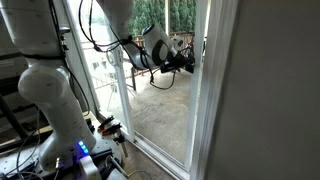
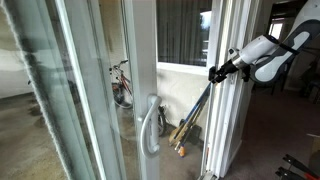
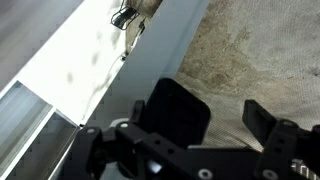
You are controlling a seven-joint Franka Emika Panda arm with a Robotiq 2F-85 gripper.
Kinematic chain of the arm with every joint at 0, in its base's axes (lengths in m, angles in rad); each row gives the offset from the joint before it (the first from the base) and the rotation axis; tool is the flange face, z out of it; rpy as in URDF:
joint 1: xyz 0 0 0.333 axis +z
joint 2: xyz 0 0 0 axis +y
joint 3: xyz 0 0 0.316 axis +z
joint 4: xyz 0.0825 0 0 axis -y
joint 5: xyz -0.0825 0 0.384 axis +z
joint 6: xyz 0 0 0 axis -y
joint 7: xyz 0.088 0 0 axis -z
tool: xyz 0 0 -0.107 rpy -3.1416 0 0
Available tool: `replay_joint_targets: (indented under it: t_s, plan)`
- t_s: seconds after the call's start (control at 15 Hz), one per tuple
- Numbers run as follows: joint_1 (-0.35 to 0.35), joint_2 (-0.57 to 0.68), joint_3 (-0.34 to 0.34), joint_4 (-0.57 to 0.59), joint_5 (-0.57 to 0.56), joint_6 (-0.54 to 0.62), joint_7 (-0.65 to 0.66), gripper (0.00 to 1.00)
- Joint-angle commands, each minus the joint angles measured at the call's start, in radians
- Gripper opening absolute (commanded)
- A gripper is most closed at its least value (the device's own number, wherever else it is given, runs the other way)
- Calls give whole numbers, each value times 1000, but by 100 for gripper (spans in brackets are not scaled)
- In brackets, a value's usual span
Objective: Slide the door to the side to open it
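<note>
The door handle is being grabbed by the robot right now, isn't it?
No. The door handle on the door is free; nothing touches it. An exterior view shows the end effector higher up and off to the side, next to another white upright, well apart from the handle.

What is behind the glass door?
Through the door you can see a bicycle standing on a bare concrete floor. The door's white frame covers part of the bicycle, so that part stays hidden.
</note>
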Motion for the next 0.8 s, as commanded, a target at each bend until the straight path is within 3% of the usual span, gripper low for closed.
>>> replay_joint_targets:
  t_s: [0.0, 0.73]
  plan:
    - [-7, 8, 18, 9, -19, 6, 21, 100]
    - [-21, -41, 56, -23, -68, 7, 55, 100]
